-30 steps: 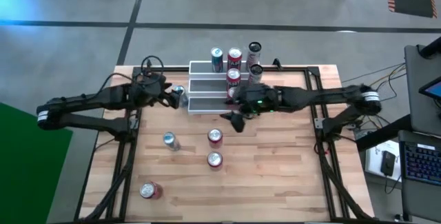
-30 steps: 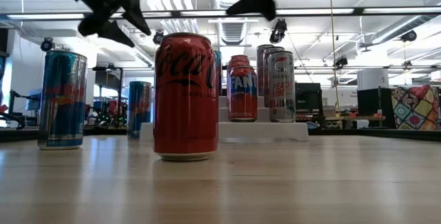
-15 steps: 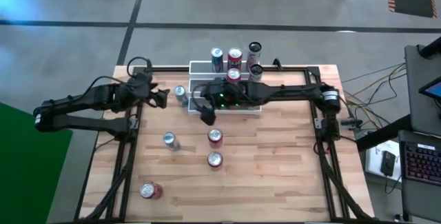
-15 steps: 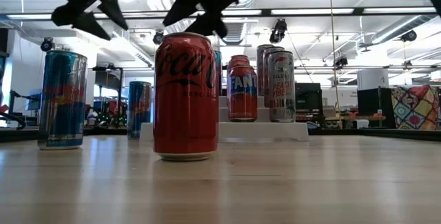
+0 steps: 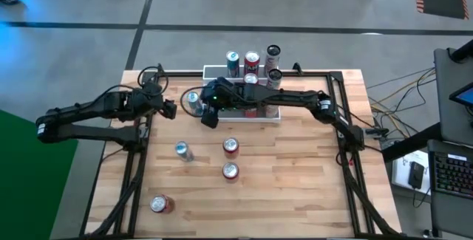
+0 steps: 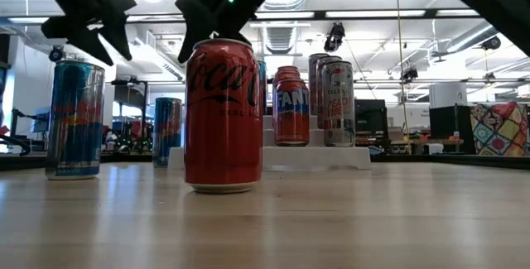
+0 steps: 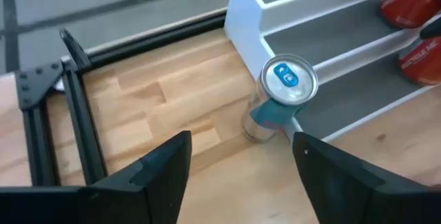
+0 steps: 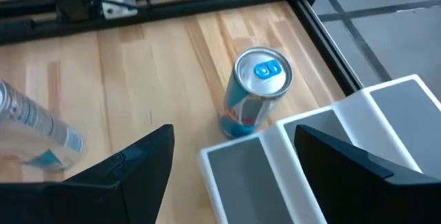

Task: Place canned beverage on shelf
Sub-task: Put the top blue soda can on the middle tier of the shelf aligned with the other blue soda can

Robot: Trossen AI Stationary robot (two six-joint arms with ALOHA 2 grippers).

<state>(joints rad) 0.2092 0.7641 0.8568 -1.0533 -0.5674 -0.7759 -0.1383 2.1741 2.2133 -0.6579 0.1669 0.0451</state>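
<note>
The white and grey three-step shelf [image 5: 216,83] stands at the table's far middle with several cans on its steps. A blue can [image 5: 194,100] stands upright on the table beside the shelf's left near corner; it also shows in the left wrist view [image 7: 282,98] and the right wrist view [image 8: 251,93]. My right gripper [image 5: 209,116] is open and empty, in the air just right and near of this can, its arm stretched across the shelf. My left gripper [image 5: 168,108] is open and empty, in the air left of the can.
On the near half of the table stand a blue-silver can [image 5: 182,150] and two red cans [image 5: 230,146] [image 5: 230,170]; another red can [image 5: 159,204] stands at the near left. Black frame rails [image 5: 140,133] run along the table's sides and far edge.
My right gripper has swept from the shelf's near right toward the table's left, along the shelf's near side, and now hangs beside the blue can. My left gripper has drawn back from that can toward the table's left edge. The cans have not moved.
</note>
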